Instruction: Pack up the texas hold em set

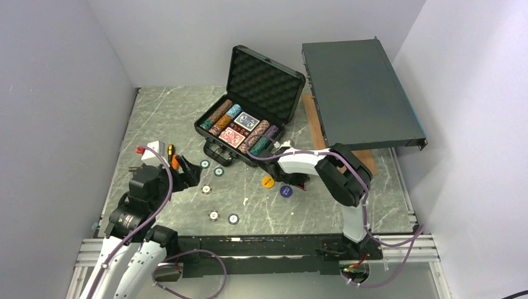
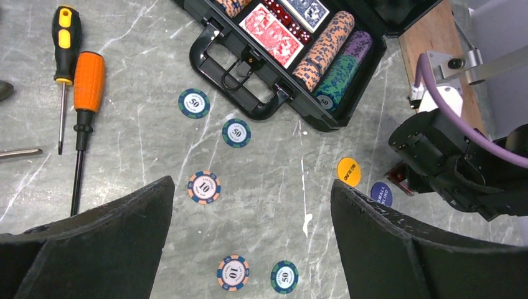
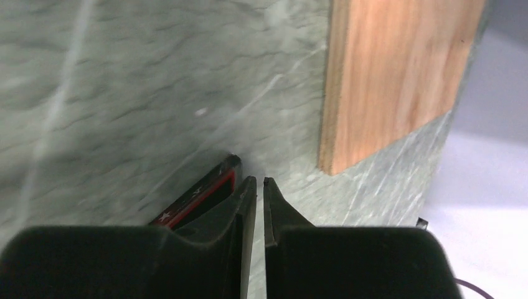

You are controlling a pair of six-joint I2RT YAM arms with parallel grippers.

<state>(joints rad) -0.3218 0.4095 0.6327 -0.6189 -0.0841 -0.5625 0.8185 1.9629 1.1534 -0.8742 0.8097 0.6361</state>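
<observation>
Sliver of gap in right hand (image 3: 259,182), red triangle (image 3: 208,192) beside it, left hand (image 2: 252,184) spread.

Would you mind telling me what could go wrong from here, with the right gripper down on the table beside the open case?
1. The right gripper has its fingers almost together, yet the red-edged piece shows beside one finger, not between them. It may lift away with nothing, or merely shove the piece along the table.
2. The yellow button and the blue button lie close to that gripper, so a sideways sweep could knock them further from the case.
</observation>
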